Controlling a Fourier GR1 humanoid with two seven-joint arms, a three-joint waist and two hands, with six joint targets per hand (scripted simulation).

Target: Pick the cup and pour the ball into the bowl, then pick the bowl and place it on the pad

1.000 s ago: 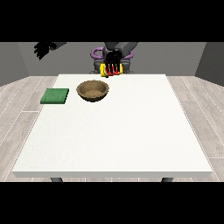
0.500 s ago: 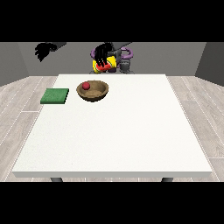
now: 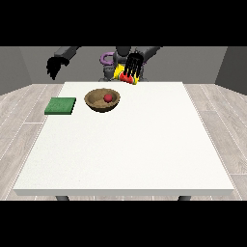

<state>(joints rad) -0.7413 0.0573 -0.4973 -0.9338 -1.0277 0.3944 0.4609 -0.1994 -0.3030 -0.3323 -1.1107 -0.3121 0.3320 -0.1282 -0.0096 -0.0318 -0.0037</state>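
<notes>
At the surface's twelve o'clock edge, the hand at the view's right [image 3: 133, 63] kept its fingers clamped on the yellow-and-red cup [image 3: 125, 77]; the red ball [image 3: 108, 98] lay in the wooden bowl [image 3: 94, 101]; the green pad [image 3: 61, 105] sat at its nine o'clock; the other hand [image 3: 54, 66] hung raised, fingers curled on nothing; a careless bowl lift might roll the ball out; white surface [image 3: 130, 149], wood-plank floor, grey walls.

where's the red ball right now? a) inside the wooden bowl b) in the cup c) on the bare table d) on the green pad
a: the red ball lies inside the wooden bowl, which stands on the white table beside the green pad.
</notes>
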